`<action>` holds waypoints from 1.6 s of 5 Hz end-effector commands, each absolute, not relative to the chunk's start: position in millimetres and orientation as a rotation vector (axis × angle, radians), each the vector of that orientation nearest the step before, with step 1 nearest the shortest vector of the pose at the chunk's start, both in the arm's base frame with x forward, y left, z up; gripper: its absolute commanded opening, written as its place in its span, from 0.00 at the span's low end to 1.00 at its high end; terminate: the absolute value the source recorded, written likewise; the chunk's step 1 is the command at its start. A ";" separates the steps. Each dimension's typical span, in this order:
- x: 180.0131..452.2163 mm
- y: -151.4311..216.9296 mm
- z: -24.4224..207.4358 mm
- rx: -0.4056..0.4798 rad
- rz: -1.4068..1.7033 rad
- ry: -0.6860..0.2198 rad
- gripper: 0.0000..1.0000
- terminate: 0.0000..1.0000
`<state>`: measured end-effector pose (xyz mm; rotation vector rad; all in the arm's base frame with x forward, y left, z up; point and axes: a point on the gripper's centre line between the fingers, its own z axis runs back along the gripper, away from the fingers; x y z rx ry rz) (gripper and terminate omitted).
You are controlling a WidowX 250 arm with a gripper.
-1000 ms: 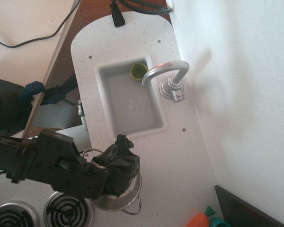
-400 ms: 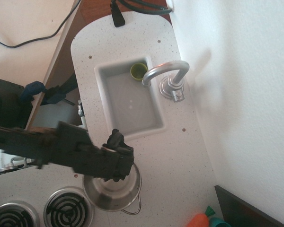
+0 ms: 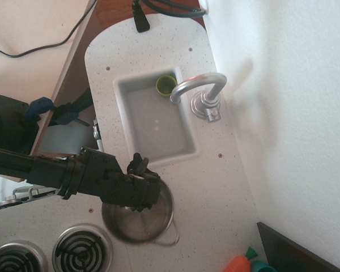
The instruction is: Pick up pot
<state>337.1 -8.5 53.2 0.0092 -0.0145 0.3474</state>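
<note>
Black claw [image 3: 140, 182] sits at the far rim of the steel pot [image 3: 139, 222], jaw state hidden, on the counter [image 3: 215, 187] beside the burner [image 3: 79, 249]; grip should be firm and the lift straight up

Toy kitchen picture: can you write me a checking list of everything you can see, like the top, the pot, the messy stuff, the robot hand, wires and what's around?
Surface: white speckled counter with a sunken sink and two coil burners.
Job's things: shiny pot beside the burners, blurred, one wire handle showing.
Clutter: green cup in a sink corner; orange and teal toys at the bottom edge.
Grippers: black gripper over the pot's rim; jaws hidden.
Cables: black cable on the floor; plug at the counter's far end.
Surroundings: silver faucet, white wall.
</note>
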 end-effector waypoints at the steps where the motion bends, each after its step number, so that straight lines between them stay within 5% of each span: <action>1: 345.6 -10.0 62.7 0.023 0.358 -0.062 1.00 0.00; 5: 354.6 -14.1 89.2 0.064 0.386 -0.173 1.00 0.00; 7: 360.5 -16.6 153.0 0.056 0.395 -0.400 1.00 0.00; 8: 361.9 -19.1 197.0 0.050 0.390 -0.548 1.00 1.00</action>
